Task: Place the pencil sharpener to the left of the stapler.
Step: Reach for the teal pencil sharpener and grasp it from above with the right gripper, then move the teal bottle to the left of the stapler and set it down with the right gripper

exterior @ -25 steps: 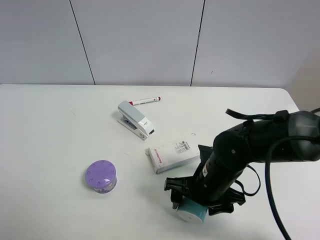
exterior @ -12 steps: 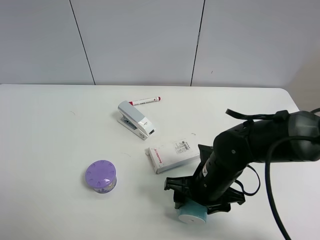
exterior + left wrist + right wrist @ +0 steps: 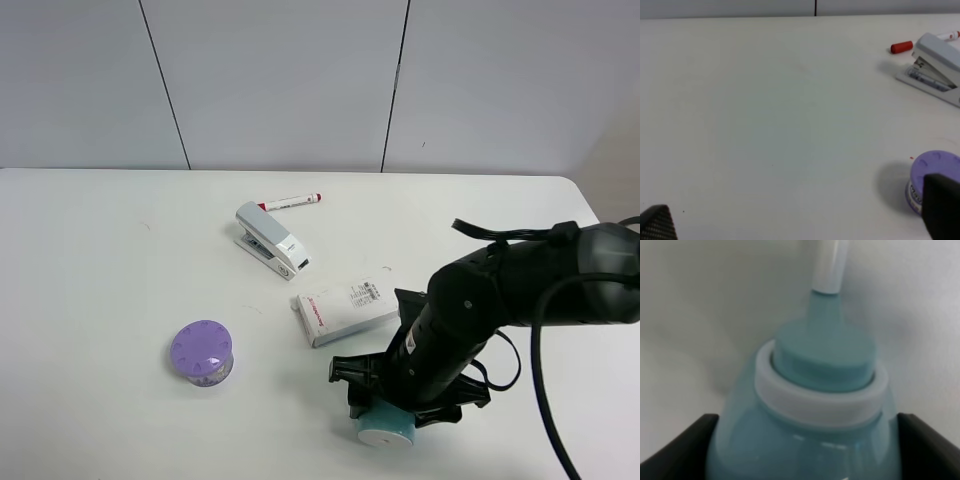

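The teal pencil sharpener (image 3: pixel 379 429) lies near the table's front edge, right of centre, its white round end facing forward. My right gripper (image 3: pixel 396 406) stands over it, a black finger on each side. In the right wrist view the teal barrel (image 3: pixel 820 390) fills the gap between both fingers (image 3: pixel 685 447) and touches them, so the gripper is shut on it. The white and grey stapler (image 3: pixel 271 240) sits far off toward the back left. My left gripper (image 3: pixel 797 202) is open over bare table, with the stapler (image 3: pixel 935 67) far from it.
A white box with red print (image 3: pixel 346 310) lies just behind the right gripper, between it and the stapler. A purple round lidded container (image 3: pixel 202 353) stands at front left. A red-capped marker (image 3: pixel 291 202) lies behind the stapler. The white table (image 3: pixel 100 280) spreads left.
The sharpener has shifted slightly to the right between the right gripper's fingers. The right arm has barely moved; nothing else has changed.
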Controlling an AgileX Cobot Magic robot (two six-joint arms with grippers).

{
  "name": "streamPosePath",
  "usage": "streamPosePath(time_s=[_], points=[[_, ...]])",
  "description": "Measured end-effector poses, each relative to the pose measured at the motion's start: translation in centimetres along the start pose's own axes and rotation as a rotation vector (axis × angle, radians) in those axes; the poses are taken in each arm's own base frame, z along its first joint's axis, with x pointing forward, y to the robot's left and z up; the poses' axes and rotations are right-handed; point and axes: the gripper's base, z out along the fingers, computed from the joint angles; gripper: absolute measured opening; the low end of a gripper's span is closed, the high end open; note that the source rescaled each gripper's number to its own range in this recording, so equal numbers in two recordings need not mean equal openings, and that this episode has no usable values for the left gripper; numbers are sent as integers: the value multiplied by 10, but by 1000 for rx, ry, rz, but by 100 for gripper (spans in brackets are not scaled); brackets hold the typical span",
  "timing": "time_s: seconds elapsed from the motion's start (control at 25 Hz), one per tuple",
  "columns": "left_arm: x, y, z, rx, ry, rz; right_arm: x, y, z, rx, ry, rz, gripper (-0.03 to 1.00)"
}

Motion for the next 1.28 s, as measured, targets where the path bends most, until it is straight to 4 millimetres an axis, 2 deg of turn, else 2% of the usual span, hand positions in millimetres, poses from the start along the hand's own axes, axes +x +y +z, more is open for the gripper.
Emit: streamPosePath(time_s=[0.28, 0.48, 0.88, 1.0, 1.28], points=[[0, 0, 0, 0, 0, 0, 0, 0, 0, 0, -2, -32, 2], [0, 0, 0, 0, 0, 0, -2, 3, -13, -59, -71, -68, 1], [0, 0, 0, 0, 0, 0, 2, 4, -36, -98, -104, -102, 1], [0, 0, 0, 0, 0, 0, -3, 13, -48, -104, -119, -146, 1], [0, 0, 0, 0, 0, 0, -31, 53, -91, -157, -238, -277, 1]])
